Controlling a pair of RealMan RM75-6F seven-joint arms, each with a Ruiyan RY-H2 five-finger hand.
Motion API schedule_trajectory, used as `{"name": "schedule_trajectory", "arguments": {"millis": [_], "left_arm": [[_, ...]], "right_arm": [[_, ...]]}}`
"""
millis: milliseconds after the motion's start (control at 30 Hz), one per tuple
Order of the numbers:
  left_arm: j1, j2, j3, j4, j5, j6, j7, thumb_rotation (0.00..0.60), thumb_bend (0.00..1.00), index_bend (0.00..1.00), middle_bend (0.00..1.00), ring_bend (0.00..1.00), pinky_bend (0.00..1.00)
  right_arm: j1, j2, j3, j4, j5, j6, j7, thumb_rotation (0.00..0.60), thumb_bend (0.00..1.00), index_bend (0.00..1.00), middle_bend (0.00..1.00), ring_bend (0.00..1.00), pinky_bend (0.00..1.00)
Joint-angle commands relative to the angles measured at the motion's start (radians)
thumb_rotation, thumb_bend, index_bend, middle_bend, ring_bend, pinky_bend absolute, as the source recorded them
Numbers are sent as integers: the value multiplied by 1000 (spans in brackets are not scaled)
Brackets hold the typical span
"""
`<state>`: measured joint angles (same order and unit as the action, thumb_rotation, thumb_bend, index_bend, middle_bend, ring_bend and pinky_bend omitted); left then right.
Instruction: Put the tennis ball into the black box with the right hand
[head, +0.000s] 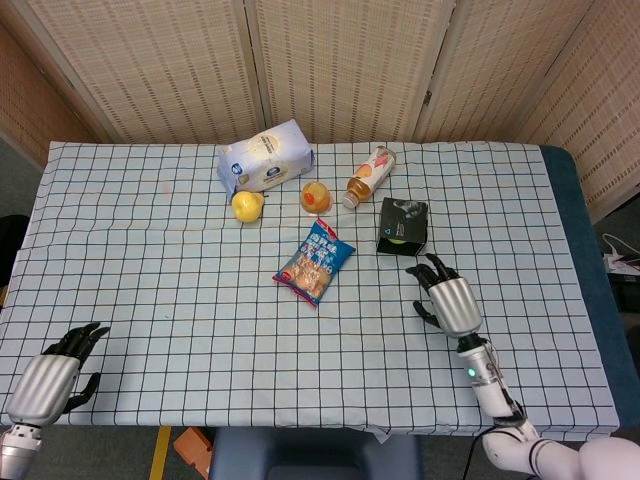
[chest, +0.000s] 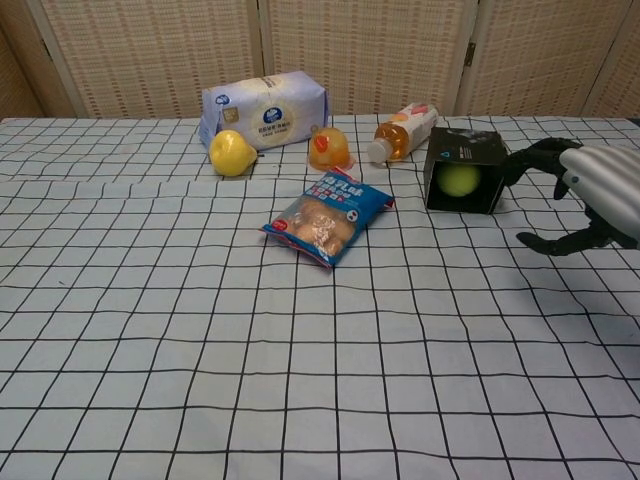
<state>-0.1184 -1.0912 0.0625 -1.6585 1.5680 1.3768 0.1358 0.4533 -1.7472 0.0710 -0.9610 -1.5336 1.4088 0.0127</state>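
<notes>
Head view
Tennis ball (head: 400, 236): inside the black box (head: 403, 225), at its open front.
Right hand (head: 449, 300): near the box on the desk (head: 150, 290), apart from it; fingers (head: 432, 270) spread, released, grasping nothing.
Left hand (head: 52, 378): at the near left desk edge; fingers spread, empty.
Chip bag (head: 315, 263): left of the box.

Chest view
Tennis ball (chest: 460, 180): seated within the black box (chest: 465, 168).
Right hand (chest: 592, 196): right of the box, not touching; fingers apart.
Pear (chest: 231, 153): before the white packet (chest: 264, 108).
Bottle (chest: 404, 132): lying behind the box.
</notes>
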Motion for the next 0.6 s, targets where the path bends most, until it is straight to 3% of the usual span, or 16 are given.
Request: {"name": "schedule_trajectory", "arguments": {"millis": [33, 133, 267, 433, 600], "left_arm": [[0, 0, -1, 0, -1, 0, 0, 600, 445, 144, 103, 111, 374], [1, 1, -2, -2, -7, -1, 0, 600, 444, 144, 104, 111, 374], [0, 0, -1, -4, -5, -2, 8, 600, 445, 144, 104, 110, 374], [0, -2, -1, -5, -10, -6, 16, 600, 445, 144, 104, 111, 374], [1, -3, -5, -5, -15, -3, 20, 600, 446, 144, 104, 111, 374]], "right_arm": [[-38, 76, -17, -95, -19, 44, -56, 600, 182, 341, 327, 124, 395], [-101, 238, -53, -300, 15, 32, -135, 600, 182, 352, 325, 121, 330], [-131, 360, -71, -463, 67, -16, -230, 600, 170, 229, 236, 56, 283], [-168, 412, -80, -524, 82, -5, -257, 600, 129, 56, 116, 0, 232], [-198, 413, -87, -512, 44, 37, -224, 600, 127, 29, 88, 0, 205]]}}
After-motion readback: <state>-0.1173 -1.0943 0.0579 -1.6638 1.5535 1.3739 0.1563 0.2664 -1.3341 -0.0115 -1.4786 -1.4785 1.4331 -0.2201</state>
